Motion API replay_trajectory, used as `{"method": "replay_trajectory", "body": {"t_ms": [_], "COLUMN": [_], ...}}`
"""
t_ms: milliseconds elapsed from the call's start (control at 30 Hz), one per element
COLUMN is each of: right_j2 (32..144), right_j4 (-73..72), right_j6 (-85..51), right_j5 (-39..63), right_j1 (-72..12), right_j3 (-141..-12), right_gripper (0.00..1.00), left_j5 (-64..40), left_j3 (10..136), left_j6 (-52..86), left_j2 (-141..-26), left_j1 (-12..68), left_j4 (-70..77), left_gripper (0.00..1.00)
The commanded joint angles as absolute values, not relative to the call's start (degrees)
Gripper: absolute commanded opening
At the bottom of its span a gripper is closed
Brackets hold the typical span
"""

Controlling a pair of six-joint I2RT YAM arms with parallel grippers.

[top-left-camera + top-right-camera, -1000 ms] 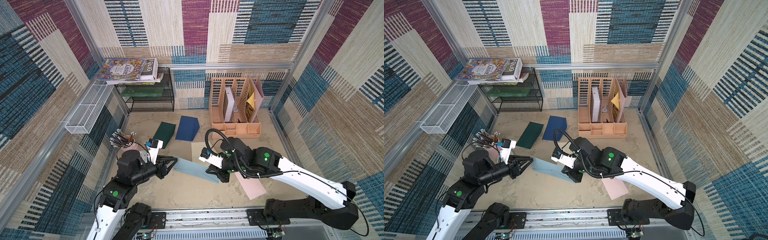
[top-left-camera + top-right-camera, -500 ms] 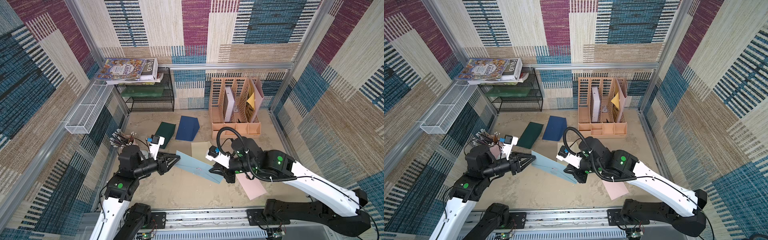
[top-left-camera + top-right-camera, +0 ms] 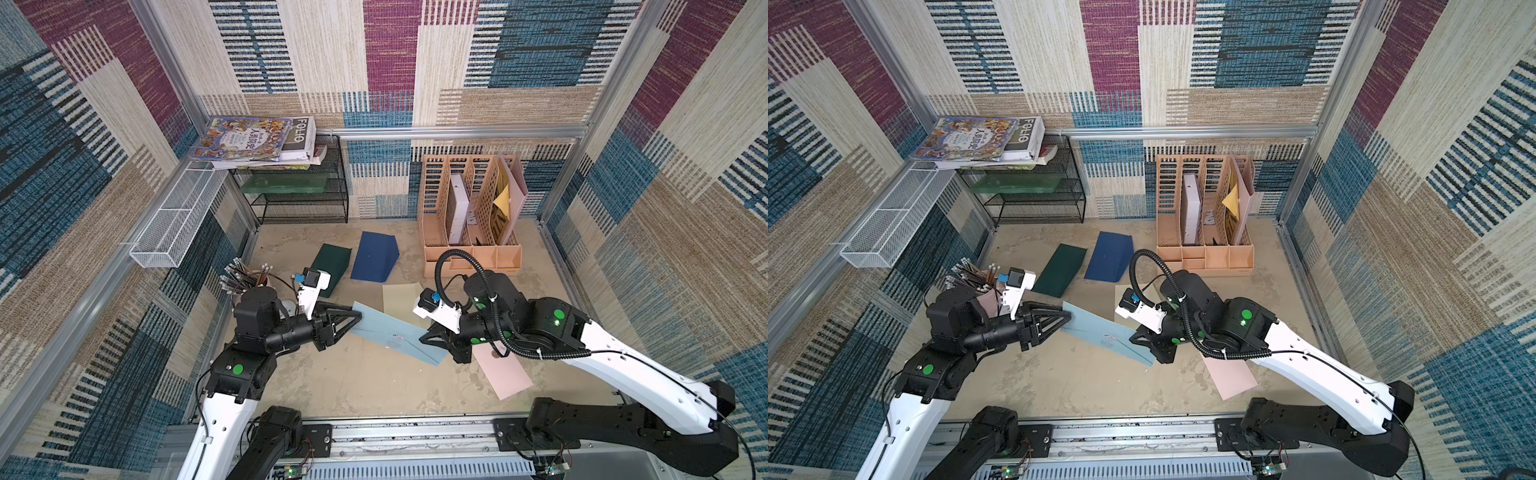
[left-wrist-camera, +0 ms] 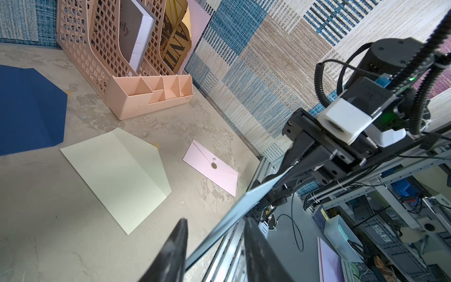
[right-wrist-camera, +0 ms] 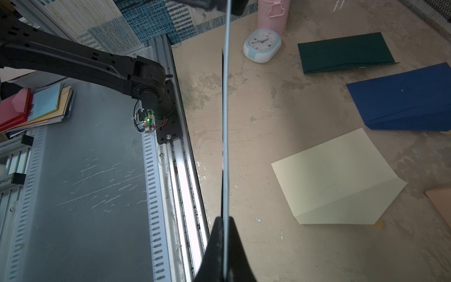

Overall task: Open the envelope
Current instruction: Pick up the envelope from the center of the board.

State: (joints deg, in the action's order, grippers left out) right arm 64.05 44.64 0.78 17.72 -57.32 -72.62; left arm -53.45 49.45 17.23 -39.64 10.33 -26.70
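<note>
Both fingers [image 4: 179, 241] straddling envelope [image 3: 395, 332], right pinching

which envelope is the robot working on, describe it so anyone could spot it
Start at the peach file organizer by the back wall and come toward the front rail, to the gap between the two arms. The light blue envelope hangs there in the air, pinched at one end by the right hand. The other envelopes all rest on the table or in the organizer.

Even, bright light from above; sharp overhead views, softer close-ups.
Both top views show faint shadows and bowed wall edges. In the wrist views, the near fingers [image 4: 175, 254] blur at the lower edge, and the lower right of the left wrist frame turns dim.
</note>
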Motion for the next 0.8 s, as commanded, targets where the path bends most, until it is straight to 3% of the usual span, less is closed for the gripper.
{"method": "replay_trajectory", "body": {"t_ms": [0, 300, 600, 667, 767], "right_j2": [64.0, 63.3, 64.2, 64.8, 65.3], "right_j4": [42.4, 42.3, 41.9, 41.9, 41.7], "right_j6": [1.2, 1.5, 1.6, 1.5, 1.4], "right_j5": [18.8, 19.7, 21.8, 21.0, 20.9], "right_j1": [-57.4, -57.5, -58.1, -58.1, -57.5], "right_j3": [-72.6, -72.2, -71.6, -71.8, -71.9], "right_gripper": [0.00, 0.00, 0.00, 0.00, 0.00], "left_j5": [-55.2, -52.8, -59.4, -61.9, -63.0], "left_j3": [50.0, 51.7, 51.7, 51.3, 51.2], "left_j6": [15.3, 12.0, 12.2, 13.0, 13.2], "left_j2": [-40.0, -40.8, -42.3, -42.6, -42.5], "left_j1": [10.2, 9.6, 9.3, 9.3, 9.3], "left_j4": [-27.3, -30.5, -27.3, -26.1, -25.9], "left_gripper": [0.41, 0.42, 0.40, 0.30, 0.04]}}
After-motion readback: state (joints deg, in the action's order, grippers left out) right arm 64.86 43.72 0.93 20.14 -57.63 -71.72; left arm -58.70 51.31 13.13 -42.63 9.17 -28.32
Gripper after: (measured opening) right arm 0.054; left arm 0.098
